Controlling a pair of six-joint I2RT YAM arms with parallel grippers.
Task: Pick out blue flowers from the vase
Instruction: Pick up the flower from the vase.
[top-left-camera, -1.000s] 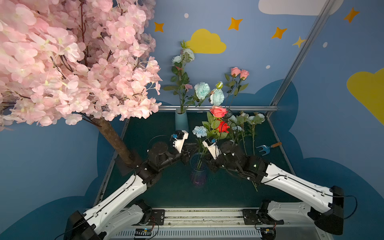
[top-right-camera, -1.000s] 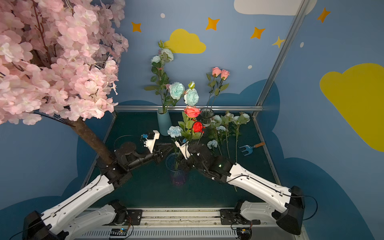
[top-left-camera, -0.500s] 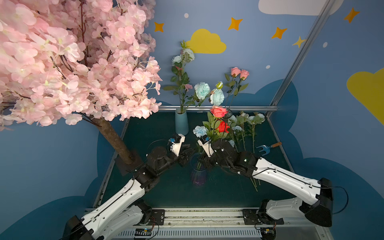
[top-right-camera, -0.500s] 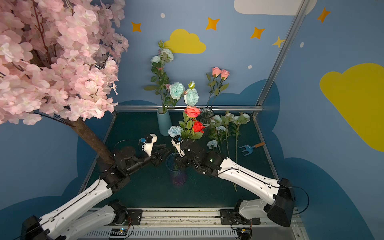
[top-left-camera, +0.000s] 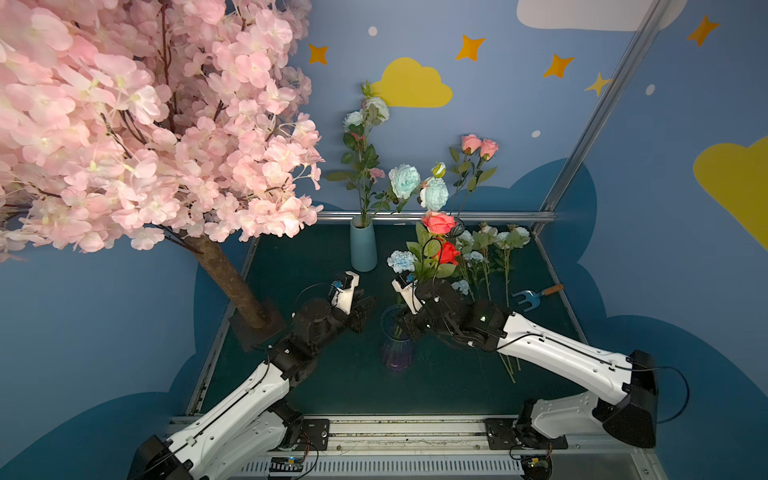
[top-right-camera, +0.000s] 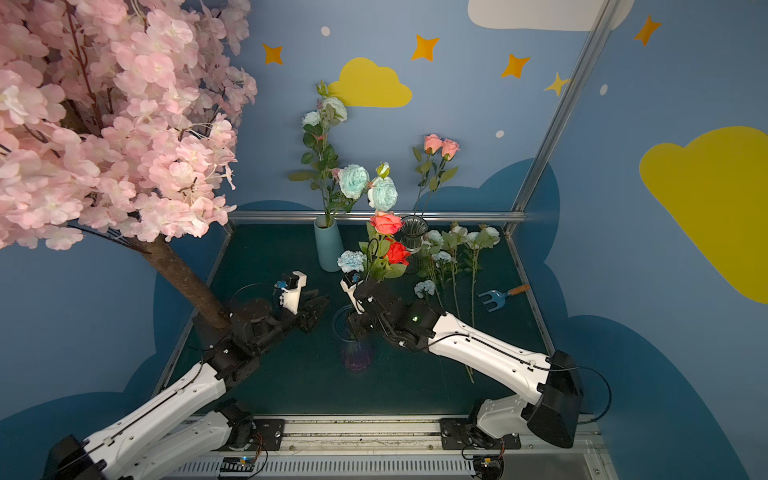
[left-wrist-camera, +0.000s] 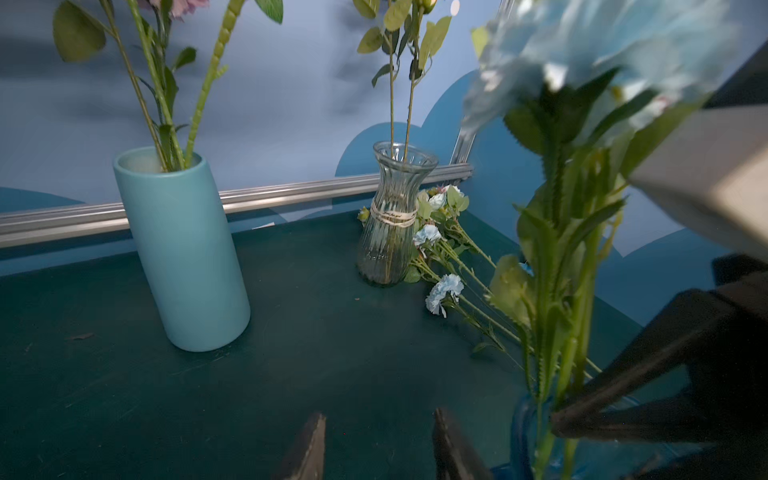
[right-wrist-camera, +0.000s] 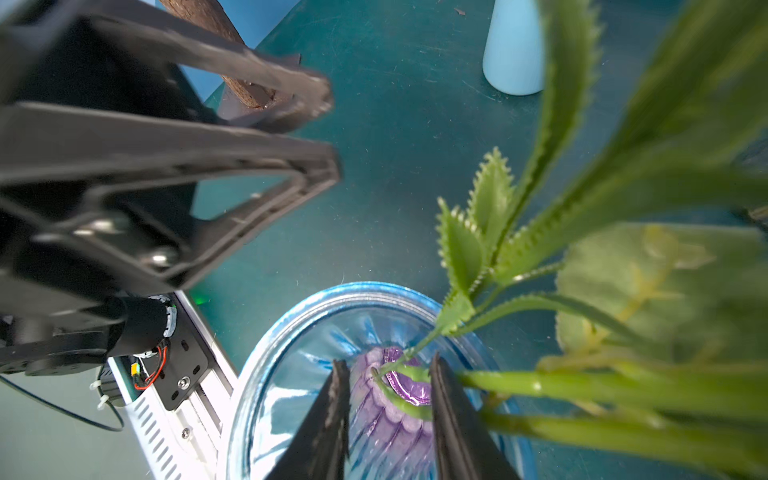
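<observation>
- Blue flower (top-left-camera: 401, 261) stands in the glass vase (top-left-camera: 397, 357) among red roses (top-left-camera: 446, 251), its stem roughly upright.
- Right gripper (right-wrist-camera: 388, 411) is nearer, at the vase mouth. Jaws are apart, stems just ahead, nothing clamped.
- Left gripper (left-wrist-camera: 378, 440) is beside the vase, jaws parted, empty.
- A second ago the right gripper sat farther back; it has since moved in.

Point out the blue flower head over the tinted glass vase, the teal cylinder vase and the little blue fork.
blue flower head (top-left-camera: 401, 261), in a top view, middle of its petals.
teal cylinder vase (left-wrist-camera: 183, 255), left wrist view, middle of its wall.
little blue fork (top-left-camera: 524, 299), in a top view, on its tines.
</observation>
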